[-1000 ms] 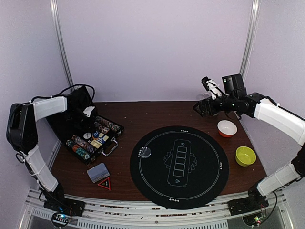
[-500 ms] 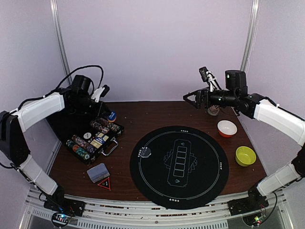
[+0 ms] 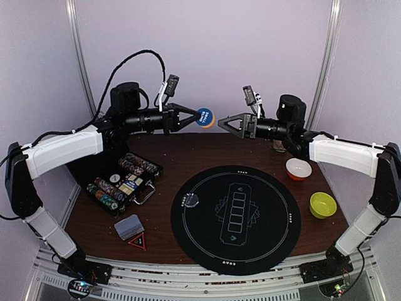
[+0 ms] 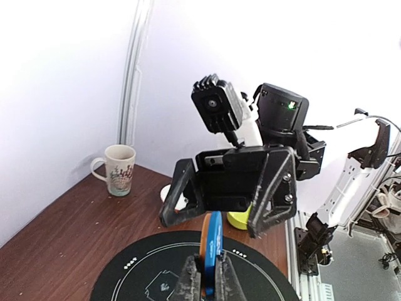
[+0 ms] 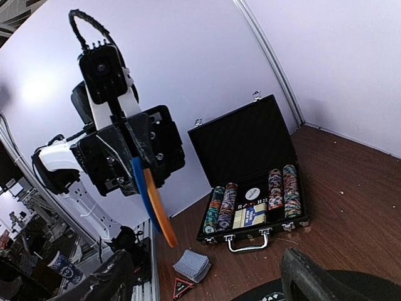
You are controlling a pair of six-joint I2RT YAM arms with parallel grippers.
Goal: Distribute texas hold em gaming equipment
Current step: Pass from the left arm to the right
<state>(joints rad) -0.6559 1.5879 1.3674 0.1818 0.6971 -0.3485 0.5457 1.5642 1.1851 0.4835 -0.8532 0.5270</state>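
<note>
Above the brown surface (image 3: 169,157), both arms now meet mid-air.
The left pincer (image 3: 193,118), clenched on blue and orange buttons (image 3: 204,117), has left the case (image 3: 122,182); the right pincer (image 3: 220,123), spread, arrives: handover likely.

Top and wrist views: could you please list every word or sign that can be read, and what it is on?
"SMALL BLIND": blue button in the left claw.
Mug: print too blurred to read.
Mat: rim marks too small to read.
Box in the case: blurred.
Red triangle: unreadable.
</note>
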